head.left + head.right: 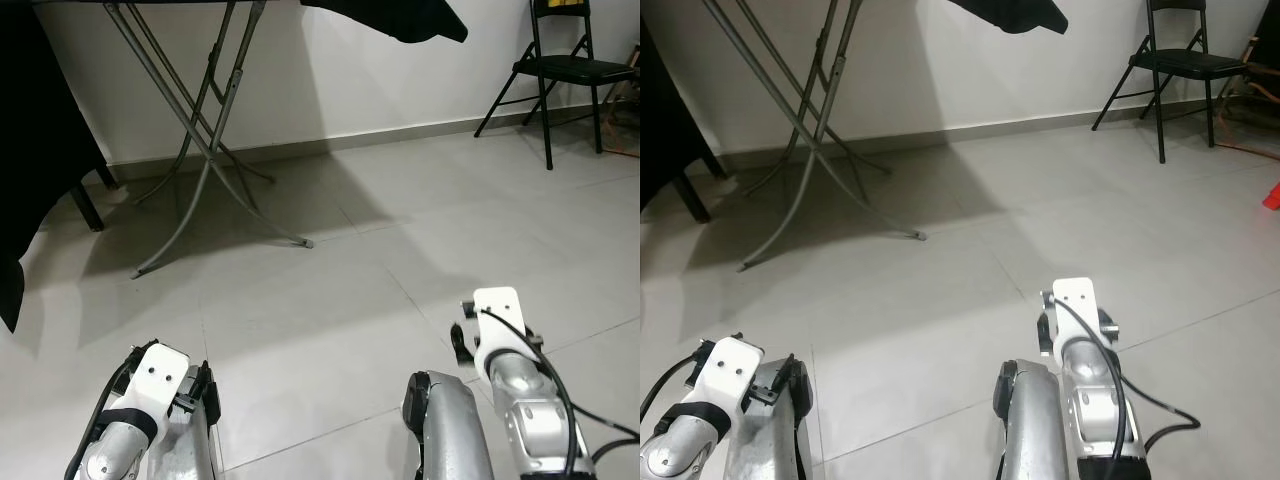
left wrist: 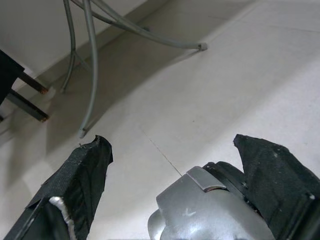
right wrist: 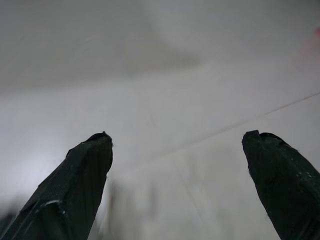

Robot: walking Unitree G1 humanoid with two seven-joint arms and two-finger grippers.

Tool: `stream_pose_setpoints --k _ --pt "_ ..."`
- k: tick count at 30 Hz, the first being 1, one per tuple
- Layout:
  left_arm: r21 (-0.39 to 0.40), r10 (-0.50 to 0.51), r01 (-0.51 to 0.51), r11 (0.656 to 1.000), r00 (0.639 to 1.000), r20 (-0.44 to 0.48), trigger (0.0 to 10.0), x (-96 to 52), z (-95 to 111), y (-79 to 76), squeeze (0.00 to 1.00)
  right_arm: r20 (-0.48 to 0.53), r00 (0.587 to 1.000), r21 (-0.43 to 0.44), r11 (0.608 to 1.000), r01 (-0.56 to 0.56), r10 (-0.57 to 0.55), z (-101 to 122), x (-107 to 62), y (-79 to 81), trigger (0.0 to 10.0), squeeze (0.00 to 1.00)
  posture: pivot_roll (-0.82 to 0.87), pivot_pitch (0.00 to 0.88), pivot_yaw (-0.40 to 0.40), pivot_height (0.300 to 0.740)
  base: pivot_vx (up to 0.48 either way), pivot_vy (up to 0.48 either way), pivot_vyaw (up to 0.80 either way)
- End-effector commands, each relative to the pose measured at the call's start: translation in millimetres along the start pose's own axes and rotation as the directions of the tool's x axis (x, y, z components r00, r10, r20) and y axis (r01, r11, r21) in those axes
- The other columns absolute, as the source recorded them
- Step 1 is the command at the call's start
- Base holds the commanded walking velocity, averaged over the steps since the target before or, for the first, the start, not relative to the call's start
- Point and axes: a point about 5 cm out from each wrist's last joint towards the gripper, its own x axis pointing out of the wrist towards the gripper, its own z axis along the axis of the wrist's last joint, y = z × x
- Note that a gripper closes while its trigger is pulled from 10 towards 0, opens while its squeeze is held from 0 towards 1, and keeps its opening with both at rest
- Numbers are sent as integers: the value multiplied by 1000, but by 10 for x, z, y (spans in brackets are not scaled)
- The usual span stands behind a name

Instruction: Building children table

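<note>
Left gripper (image 2: 170, 165) agape over floor (image 1: 400, 270)

Folding table legs (image 1: 205, 150) by wall; black folding chair (image 1: 570, 70) far right

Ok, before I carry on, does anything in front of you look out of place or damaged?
Nothing stands out. The folding table stands upright on its crossed metal legs by the wall, the black chair sits upright in the far corner, and the tiled floor shows no spills. Both tools are open, holding nothing.
</note>
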Motion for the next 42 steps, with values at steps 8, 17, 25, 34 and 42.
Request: stream_pose_setpoints --k 8,17,25,34,42 --pt "26 8 -6 1000 999 -52 10000 -119 -137 41 0 -303 916 -34 958 -286 263 -564 -431 -45 10000 0 -81 0 -49 300 0 0 0" --pt "30 14 -12 999 998 -62 10000 -158 -153 62 0 -457 857 53 970 -238 236 -802 -508 -148 10000 0 -79 0 -69 300 0 0 0" --pt "31 9 -7 999 996 -91 10000 -220 -232 35 0 -548 812 60 977 -203 202 -971 -758 -211 10000 0 -97 0 -66 300 0 0 0" --pt "44 27 -23 999 996 -87 10000 -220 -208 101 0 -537 833 -1 987 -160 135 -1002 -374 -186 10000 0 -68 0 -77 300 0 0 0" --pt "44 41 -36 998 992 -116 10000 -399 -253 106 0 -591 803 -63 988 -144 79 -1210 -195 -133 10000 0 -42 0 -102 300 0 0 0"
